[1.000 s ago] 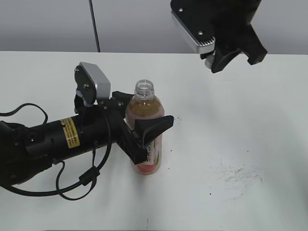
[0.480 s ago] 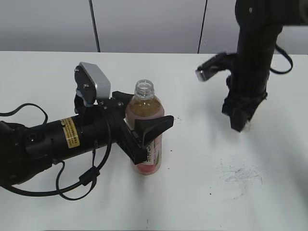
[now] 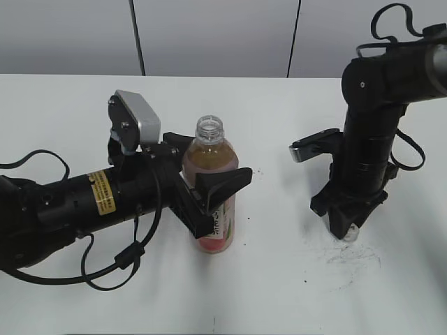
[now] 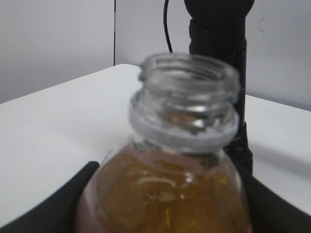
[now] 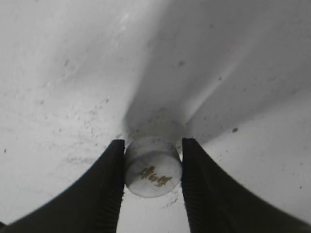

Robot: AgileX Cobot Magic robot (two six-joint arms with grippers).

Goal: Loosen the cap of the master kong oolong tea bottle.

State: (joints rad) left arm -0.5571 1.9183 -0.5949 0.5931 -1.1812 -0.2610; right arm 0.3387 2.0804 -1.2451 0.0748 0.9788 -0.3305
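The master kong oolong tea bottle (image 3: 211, 183) stands upright at the table's middle, its neck open with no cap on it. The open neck fills the left wrist view (image 4: 187, 104). My left gripper (image 3: 209, 190) is shut on the bottle's body; its black fingers flank the amber tea (image 4: 165, 194). The small white-grey cap (image 5: 152, 166) with a dark mark on top sits between the fingers of my right gripper (image 5: 152, 177), which is shut on it at the table surface. In the exterior view the right gripper (image 3: 347, 227) points down at the table on the right; the cap barely shows there.
The white table (image 3: 279, 293) has dark smudges near the right gripper (image 3: 353, 255). A grey wall with dark vertical seams runs along the back. A black cable loops at the left arm (image 3: 126, 258).
My right arm has come down from high above the table to the table surface at the right, carrying the cap. The left gripper and bottle have not moved.
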